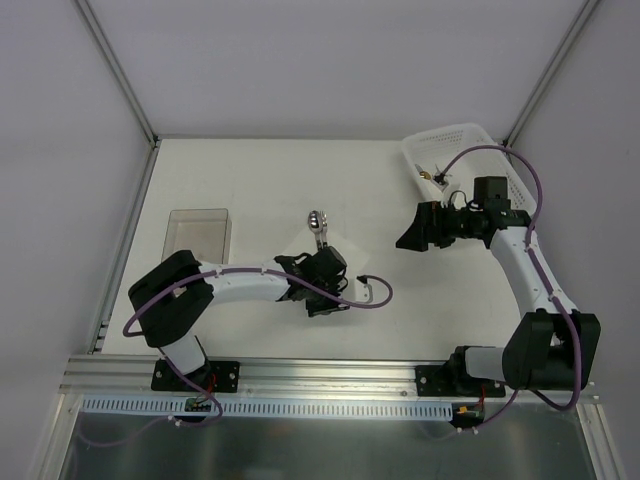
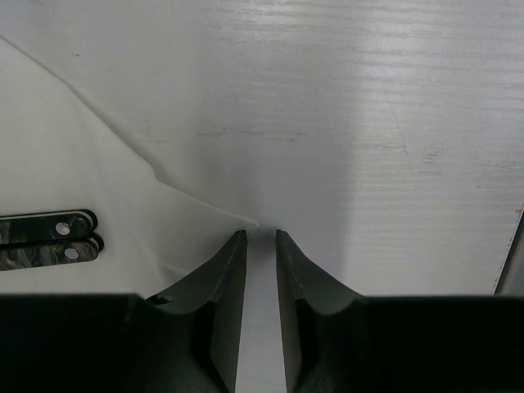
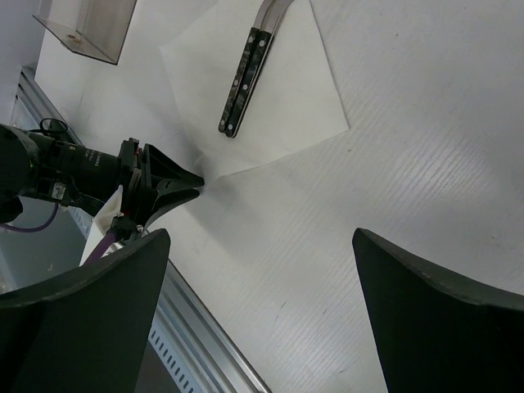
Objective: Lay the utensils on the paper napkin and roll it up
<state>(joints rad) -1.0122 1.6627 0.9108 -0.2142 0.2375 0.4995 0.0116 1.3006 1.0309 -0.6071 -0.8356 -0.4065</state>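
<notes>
The paper napkin (image 1: 297, 246) lies flat on the table and also shows in the left wrist view (image 2: 82, 155) and the right wrist view (image 3: 299, 98). Two utensils (image 3: 241, 82) with dark riveted handles (image 2: 49, 237) lie side by side on it. A spoon bowl (image 1: 317, 218) pokes out at the far edge. My left gripper (image 1: 335, 272) (image 2: 260, 236) sits low at the napkin's near corner, jaws only a narrow gap apart, nothing between them. My right gripper (image 1: 410, 236) (image 3: 262, 286) is wide open and empty above bare table, right of the napkin.
A white lattice basket (image 1: 478, 140) stands at the back right behind the right arm, with something small inside (image 1: 434, 176). A clear plastic box (image 1: 198, 232) (image 3: 86, 29) stands left of the napkin. A metal rail (image 1: 330, 372) runs along the near table edge.
</notes>
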